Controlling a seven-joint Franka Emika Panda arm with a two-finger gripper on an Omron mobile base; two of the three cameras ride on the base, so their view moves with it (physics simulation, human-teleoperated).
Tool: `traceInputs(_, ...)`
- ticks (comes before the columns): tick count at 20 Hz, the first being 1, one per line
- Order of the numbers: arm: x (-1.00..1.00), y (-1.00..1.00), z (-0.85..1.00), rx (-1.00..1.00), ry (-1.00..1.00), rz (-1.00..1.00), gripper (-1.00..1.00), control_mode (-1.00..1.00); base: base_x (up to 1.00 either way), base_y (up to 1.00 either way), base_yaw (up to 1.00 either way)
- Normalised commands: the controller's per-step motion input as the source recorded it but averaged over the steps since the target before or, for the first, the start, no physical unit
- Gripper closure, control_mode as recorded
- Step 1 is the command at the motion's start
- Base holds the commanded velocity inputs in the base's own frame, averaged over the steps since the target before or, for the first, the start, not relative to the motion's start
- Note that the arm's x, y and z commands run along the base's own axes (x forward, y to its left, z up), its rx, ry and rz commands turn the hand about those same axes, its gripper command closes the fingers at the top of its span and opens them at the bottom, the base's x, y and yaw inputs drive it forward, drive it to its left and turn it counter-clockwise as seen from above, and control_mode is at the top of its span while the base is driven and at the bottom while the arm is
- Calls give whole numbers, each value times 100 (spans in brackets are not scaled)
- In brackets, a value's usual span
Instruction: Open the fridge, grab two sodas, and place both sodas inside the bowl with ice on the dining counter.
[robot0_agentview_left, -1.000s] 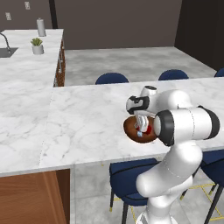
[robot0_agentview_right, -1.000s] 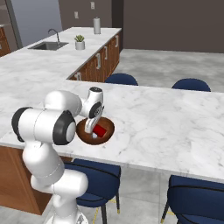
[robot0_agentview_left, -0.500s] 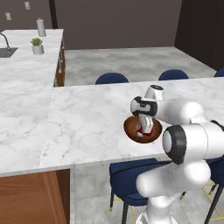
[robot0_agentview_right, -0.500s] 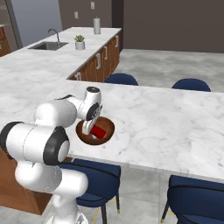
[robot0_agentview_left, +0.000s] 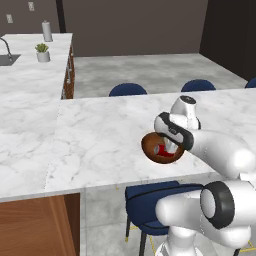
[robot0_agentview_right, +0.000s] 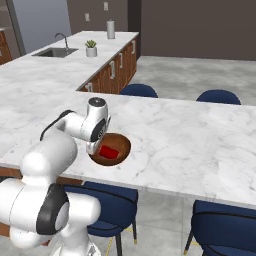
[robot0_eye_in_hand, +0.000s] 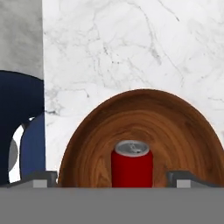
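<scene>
It was a home kitchen: a sink (robot0_agentview_right: 56, 51) at upper left, marble surface (robot0_agentview_right: 190, 140), blue chairs (robot0_agentview_right: 218, 96) alongside.

Red soda (robot0_eye_in_hand: 131, 168) — brown wooden bowl (robot0_eye_in_hand: 175, 127) — white grey-veined counter (robot0_eye_in_hand: 122, 48).

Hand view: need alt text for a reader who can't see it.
A red soda can lies on its side in a brown wooden bowl, between the open gripper's fingertips, not gripped. The bowl sits on a white marble counter; a dark blue chair shows past its edge.
</scene>
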Motion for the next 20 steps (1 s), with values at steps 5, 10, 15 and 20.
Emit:
traceInputs(5,-53,30,56,14,0,-14,-100,-100,0,0,0)
traceInputs(10,-87,23,70,15,-4,-26,-100,-100,0,0,0)
traceInputs(15,-91,11,73,14,-5,-31,-100,-100,0,0,0)
traceInputs(20,-96,0,70,11,-3,-37,-100,-100,0,0,0)
